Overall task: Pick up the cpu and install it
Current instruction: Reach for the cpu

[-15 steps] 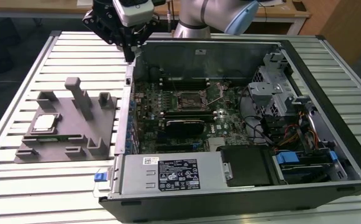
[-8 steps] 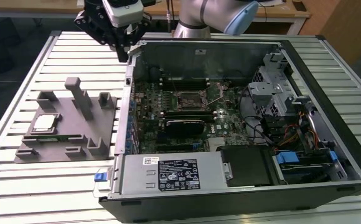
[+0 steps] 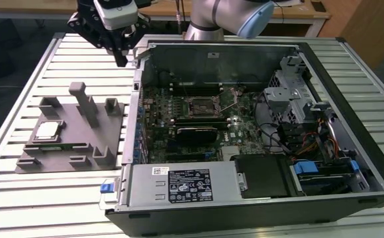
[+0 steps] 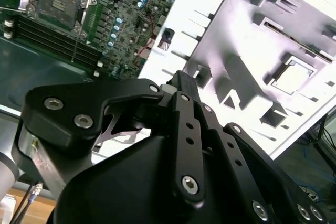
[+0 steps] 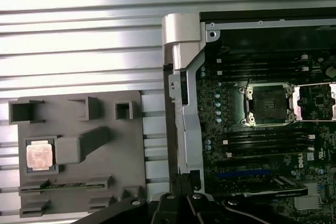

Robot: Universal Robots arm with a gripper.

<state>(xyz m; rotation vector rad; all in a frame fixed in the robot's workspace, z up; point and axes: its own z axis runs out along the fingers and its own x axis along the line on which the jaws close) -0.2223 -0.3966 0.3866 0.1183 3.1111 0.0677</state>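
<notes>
Hand (image 3: pixel 120 58) is cut off by the frame edge at the exterior view's upper left; its fingers are shut on nothing. Cpu (image 3: pixel 47 130) lies flat, metal face up, in the gray fixture (image 3: pixel 79 148) on the bench (image 3: pixel 39 208), well apart from the hand. It is square, with no long axis.

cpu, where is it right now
The cpu sits in a recess of the gray fixture on the exterior view's left, beside the open computer case; the hand is apart from it, up by the case's corner.
</notes>
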